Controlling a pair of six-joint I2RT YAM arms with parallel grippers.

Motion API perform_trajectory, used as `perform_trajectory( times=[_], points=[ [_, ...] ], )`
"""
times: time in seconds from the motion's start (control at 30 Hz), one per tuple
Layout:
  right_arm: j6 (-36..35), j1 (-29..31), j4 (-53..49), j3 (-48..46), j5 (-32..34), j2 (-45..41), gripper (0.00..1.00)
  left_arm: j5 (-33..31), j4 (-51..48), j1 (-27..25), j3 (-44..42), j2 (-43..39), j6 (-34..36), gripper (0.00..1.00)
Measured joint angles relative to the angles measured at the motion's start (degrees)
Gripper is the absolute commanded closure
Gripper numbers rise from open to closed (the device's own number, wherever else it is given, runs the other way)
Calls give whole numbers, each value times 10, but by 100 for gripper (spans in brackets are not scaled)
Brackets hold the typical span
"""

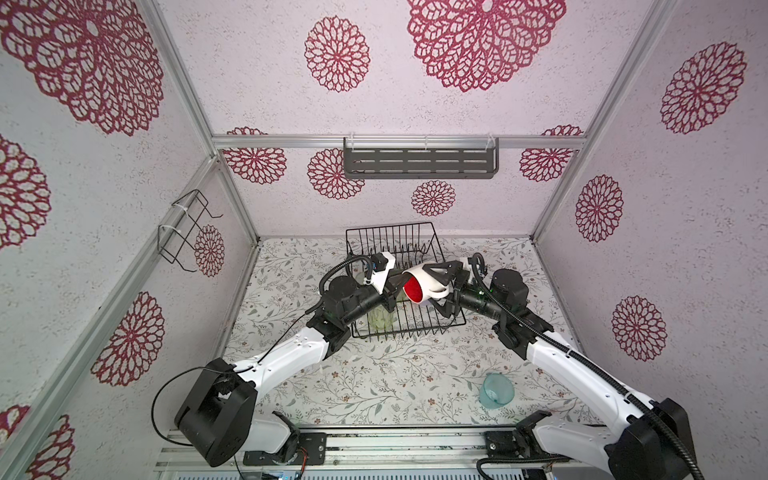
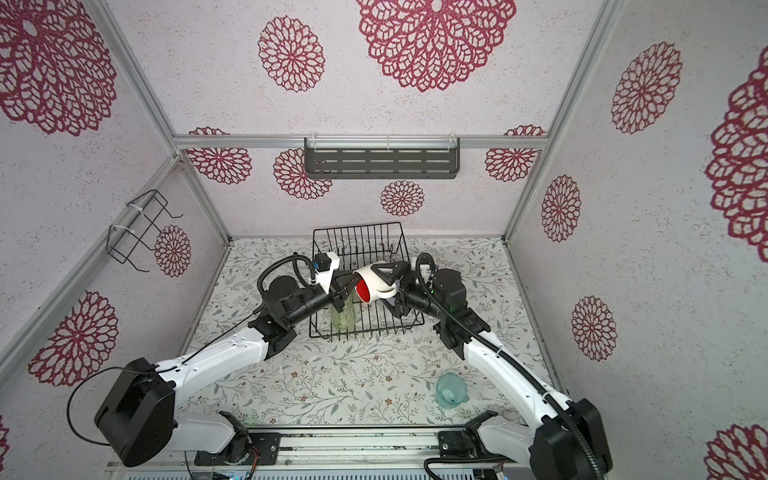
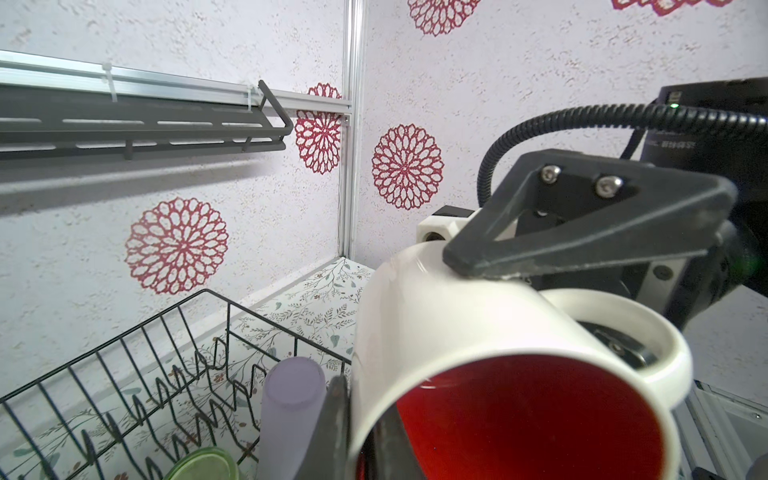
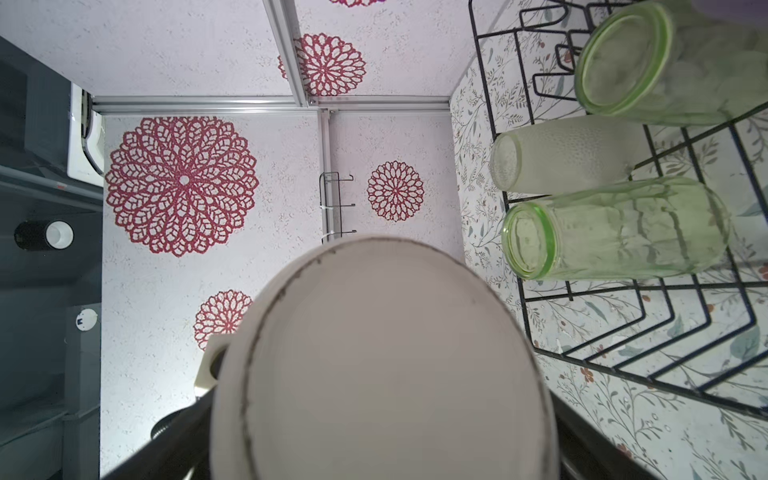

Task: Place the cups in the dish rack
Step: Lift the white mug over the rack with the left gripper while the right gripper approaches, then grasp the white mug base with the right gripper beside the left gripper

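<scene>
Clamping mug (image 1: 420, 282) rim over dish rack (image 1: 390, 239): left end effector (image 1: 397, 291); right end effector (image 1: 428, 288) spread around it.

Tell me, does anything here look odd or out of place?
Yes. A white mug with a red inside hangs sideways above the black wire dish rack, the left gripper's jaws pinching its rim while the right gripper's jaws straddle its body. A translucent teal cup sits alone on the floral table, outside the rack.

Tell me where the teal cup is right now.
In both top views the teal cup sits on the table, front right, beside the right arm and apart from the dish rack.
</scene>
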Motion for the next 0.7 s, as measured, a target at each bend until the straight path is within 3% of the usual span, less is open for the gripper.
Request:
perform_trajectory(
  times=[0.47, 0.5, 0.57, 0.7],
  points=[
    [40, 1, 30, -1, 4, 5, 26, 17, 28, 6, 0, 7, 8, 100],
    [37, 1, 30, -1, 6, 5, 27, 16, 28, 6, 0, 7, 7, 95],
    [28, 2, 28, -1, 12, 4, 30, 15, 24, 6, 0, 7, 8, 74],
    [-6, 4, 8, -12, 45, 2, 36, 19, 3, 5, 10, 7, 4, 60]
  ],
)
